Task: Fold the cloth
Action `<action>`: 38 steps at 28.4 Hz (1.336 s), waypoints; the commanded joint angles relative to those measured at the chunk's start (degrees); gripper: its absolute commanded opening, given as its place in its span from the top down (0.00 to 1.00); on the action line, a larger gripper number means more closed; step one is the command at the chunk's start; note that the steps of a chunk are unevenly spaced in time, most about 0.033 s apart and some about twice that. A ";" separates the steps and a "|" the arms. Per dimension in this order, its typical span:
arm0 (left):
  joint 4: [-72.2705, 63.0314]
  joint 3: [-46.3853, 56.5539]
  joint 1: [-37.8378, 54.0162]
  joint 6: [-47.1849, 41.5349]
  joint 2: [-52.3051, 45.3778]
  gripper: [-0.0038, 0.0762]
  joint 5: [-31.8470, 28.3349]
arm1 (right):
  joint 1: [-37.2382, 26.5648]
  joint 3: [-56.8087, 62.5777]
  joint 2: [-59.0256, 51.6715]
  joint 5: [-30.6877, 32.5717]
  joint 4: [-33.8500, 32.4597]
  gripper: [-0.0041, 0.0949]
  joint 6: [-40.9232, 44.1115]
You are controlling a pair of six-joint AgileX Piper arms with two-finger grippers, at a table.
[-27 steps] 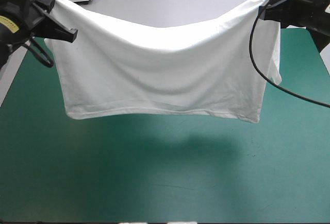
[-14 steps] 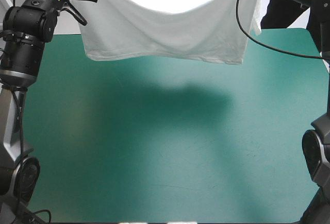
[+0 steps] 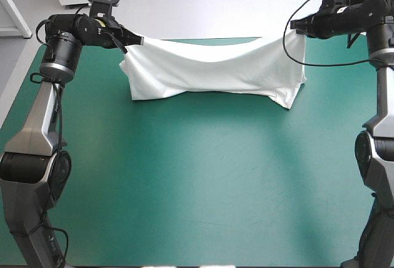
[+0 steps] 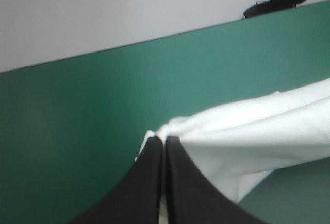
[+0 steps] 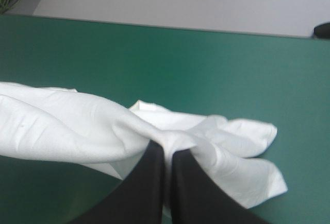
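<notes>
The white T-shirt (image 3: pixel 212 69) is stretched between both grippers near the table's far edge, its lower part resting on the teal-green cover. My left gripper (image 3: pixel 130 41) is shut on its left corner; the left wrist view shows the T-shirt (image 4: pixel 258 131) pinched at the fingertips of the left gripper (image 4: pixel 164 140). At the far right my right gripper (image 3: pixel 300 26) is shut on the other corner. In the right wrist view the T-shirt (image 5: pixel 77 126) bunches at the right gripper (image 5: pixel 167 147), with loose folds lying on the cover beyond it.
The teal-green cover (image 3: pixel 203 182) lies bare across the middle and front of the table. The far edge (image 3: pixel 215 39) runs just behind the T-shirt. The right arm's black cable (image 3: pixel 289 49) hangs in front of the T-shirt's right end.
Both grippers have carried the T-shirt from high above the table down and toward the far edge. Its hanging lower part now rests on the cover.
</notes>
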 commanded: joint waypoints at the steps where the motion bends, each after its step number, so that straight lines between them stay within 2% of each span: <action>1: -1.12 -1.83 0.08 0.70 -4.10 0.98 3.17 | -0.47 3.52 -5.73 -1.06 1.63 0.97 -0.65; 6: -1.11 -0.77 0.08 1.03 -6.37 0.98 10.12 | -0.47 12.21 -11.72 -0.81 1.37 0.97 -0.95; 11: -3.34 6.21 0.08 2.78 -12.72 0.98 14.94 | -0.47 28.23 -23.12 -1.81 1.19 0.97 -1.07; 19: -3.44 22.48 0.08 2.78 -22.59 0.98 15.52 | 0.25 48.37 -34.13 -3.79 0.35 0.97 -2.23; 26: -7.60 35.07 0.08 4.45 -27.01 0.98 16.16 | 5.89 61.94 -39.95 -4.45 -4.65 0.97 -2.26; 32: -8.59 41.03 0.08 4.52 -27.62 0.98 17.22 | 10.34 69.14 -40.76 -3.84 -8.99 0.97 -1.92; 38: -7.94 48.76 0.08 4.52 -29.31 0.98 17.22 | 11.06 72.76 -40.79 -3.59 -10.56 0.97 -1.68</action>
